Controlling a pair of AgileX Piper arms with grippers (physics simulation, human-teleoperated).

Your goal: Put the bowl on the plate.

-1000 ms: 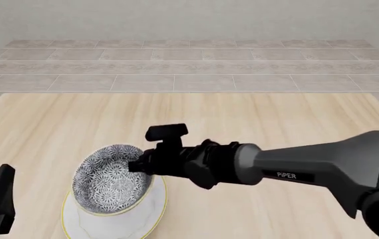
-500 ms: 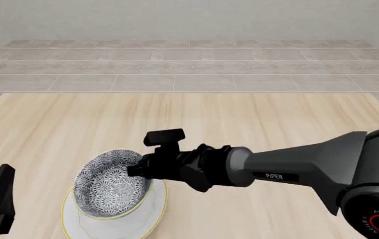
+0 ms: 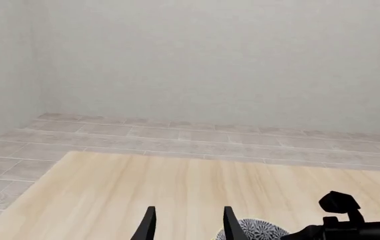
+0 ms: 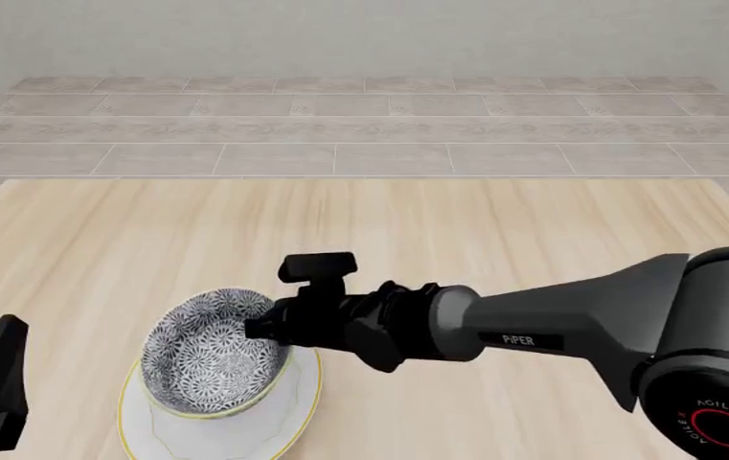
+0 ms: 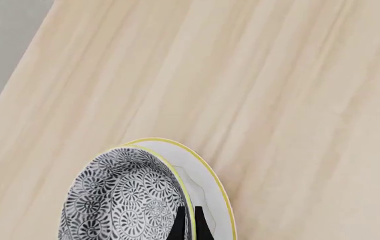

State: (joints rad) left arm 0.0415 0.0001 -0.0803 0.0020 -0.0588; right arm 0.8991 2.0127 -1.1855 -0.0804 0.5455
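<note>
On the bench (image 4: pixel 492 220), near its front edge, the plate (image 4: pixel 290 422) lies flat with the bowl (image 4: pixel 211 359) tilted on it, covering most of it. Right gripper (image 5: pixel 187 226), reaching in from the plate's right, is clamped on the bowl's rim, one finger inside and one outside. Left gripper (image 3: pixel 186 226), well left of the plate, has fingers parted, holding nothing.
</note>
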